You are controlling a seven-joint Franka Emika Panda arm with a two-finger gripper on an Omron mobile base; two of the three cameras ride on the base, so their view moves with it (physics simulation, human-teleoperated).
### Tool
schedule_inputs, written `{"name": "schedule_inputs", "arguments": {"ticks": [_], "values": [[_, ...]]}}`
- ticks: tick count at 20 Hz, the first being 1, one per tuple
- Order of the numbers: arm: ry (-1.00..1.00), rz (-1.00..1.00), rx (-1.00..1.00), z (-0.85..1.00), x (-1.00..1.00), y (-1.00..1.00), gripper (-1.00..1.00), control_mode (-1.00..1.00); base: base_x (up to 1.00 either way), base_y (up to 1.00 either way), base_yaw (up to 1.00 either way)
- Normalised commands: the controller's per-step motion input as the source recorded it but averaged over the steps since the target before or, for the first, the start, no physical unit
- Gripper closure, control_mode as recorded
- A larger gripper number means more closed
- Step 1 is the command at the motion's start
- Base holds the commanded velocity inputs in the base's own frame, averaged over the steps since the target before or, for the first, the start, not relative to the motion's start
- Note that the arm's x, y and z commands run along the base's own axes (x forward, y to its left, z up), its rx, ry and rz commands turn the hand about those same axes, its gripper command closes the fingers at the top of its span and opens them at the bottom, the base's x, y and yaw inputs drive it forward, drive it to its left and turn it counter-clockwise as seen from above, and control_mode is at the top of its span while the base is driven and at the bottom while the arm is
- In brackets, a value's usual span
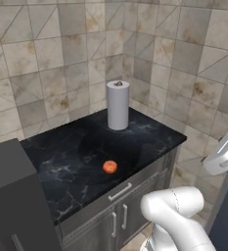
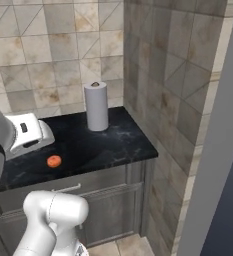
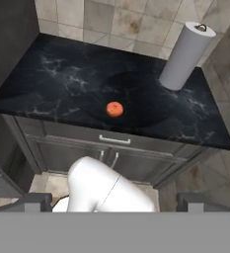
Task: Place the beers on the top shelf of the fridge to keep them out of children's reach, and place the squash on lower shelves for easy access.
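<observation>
Small round flattened orange-red squash resting alone near the front middle of the black marbled countertop, well apart from the upright grey paper-towel roll at the back. The two-finger gripper, jaws spread wide and empty, sits high above. A good pickup likely descends vertically, centring the fingers on the low fruit.

We see an orange-red squash on a black counter veined with thin white marbling. A pale grey paper towel roll has a dark cap. Behind, the wall tiles are beige and grey, mottled with brown stains and crossed by diagonal lines. The cabinets are grey with silver handles.
</observation>
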Motion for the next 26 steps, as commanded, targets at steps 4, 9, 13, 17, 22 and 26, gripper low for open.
{"name": "schedule_inputs", "arguments": {"ticks": [4, 9, 13, 17, 22, 26], "values": [[0.00, 0.08, 0.00, -0.33, 0.19, 0.21, -1.00, -1.00, 0.04, 0.06, 0.03], [0.01, 0.06, 0.00, -0.46, 0.41, 0.35, -1.00, -1.00, 0.00, 0.00, 0.00], [0.01, 0.00, 0.00, -0.47, 0.44, 0.46, -1.00, -1.00, 0.00, 0.00, 0.00], [0.00, -0.03, 0.00, -0.36, 0.34, 0.36, -1.00, -1.00, 0.00, 0.00, 0.00], [0.03, -0.11, 0.00, -0.18, 0.36, 0.27, -1.00, -1.00, 0.00, 0.00, 0.00], [0.27, -0.13, -0.05, 0.00, 0.46, 0.16, -1.00, -1.00, 0.00, 0.00, 0.00]]}}
